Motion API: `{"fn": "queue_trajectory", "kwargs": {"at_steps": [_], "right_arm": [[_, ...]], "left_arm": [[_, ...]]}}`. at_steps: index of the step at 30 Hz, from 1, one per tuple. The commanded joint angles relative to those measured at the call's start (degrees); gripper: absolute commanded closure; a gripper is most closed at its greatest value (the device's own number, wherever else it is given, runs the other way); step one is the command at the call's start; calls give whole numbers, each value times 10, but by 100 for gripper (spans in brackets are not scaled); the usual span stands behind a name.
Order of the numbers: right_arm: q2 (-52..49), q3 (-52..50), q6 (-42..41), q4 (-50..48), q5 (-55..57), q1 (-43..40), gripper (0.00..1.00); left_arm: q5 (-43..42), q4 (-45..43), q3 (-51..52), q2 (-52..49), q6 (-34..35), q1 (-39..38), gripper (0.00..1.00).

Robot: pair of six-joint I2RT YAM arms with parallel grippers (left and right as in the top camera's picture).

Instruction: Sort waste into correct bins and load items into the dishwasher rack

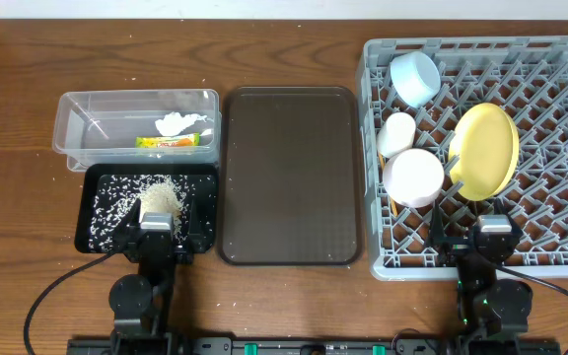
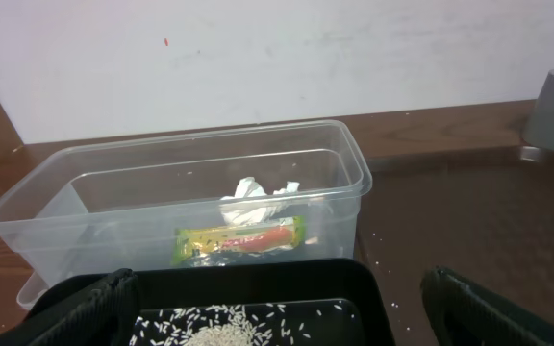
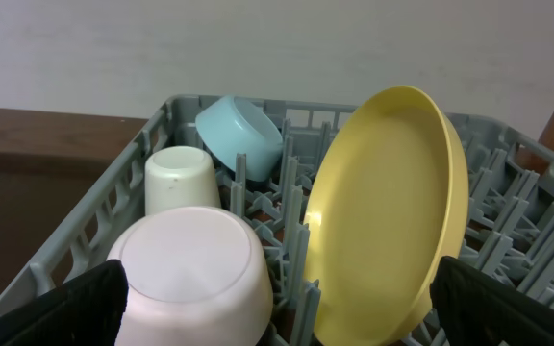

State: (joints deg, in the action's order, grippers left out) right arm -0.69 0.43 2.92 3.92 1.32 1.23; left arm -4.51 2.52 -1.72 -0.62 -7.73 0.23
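With the rack [image 1: 375, 148] at 3 o'clock seemingly loaded, the left pincer [image 2: 279, 281] and right pincer [image 3: 279, 279], both spread and empty, should pull away gently.

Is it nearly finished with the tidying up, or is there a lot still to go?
Finished, it seems. Done: the tissue and wrapper lie in the clear tub, the rice in the black tray; the yellow plate, blue bowl, pinkish bowl and white cup sit in the grey rack. In hand: nothing; the left claw and right claw are open and empty. Left: nothing; the chopsticks are in the rack too.
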Motion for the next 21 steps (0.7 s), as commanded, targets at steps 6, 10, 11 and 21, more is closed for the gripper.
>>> {"fn": "queue_trajectory", "kwargs": {"at_steps": [6, 10, 11, 21], "right_arm": [[4, -1, -10, 2, 6, -6, 1], [4, -1, -10, 2, 6, -6, 1], [4, -1, -10, 2, 6, -6, 1], [4, -1, -10, 2, 6, -6, 1]], "left_arm": [[0, 11, 15, 4, 0, 2, 5], [0, 11, 15, 4, 1, 2, 5], [0, 11, 15, 4, 1, 2, 5], [0, 11, 15, 4, 1, 2, 5]]}}
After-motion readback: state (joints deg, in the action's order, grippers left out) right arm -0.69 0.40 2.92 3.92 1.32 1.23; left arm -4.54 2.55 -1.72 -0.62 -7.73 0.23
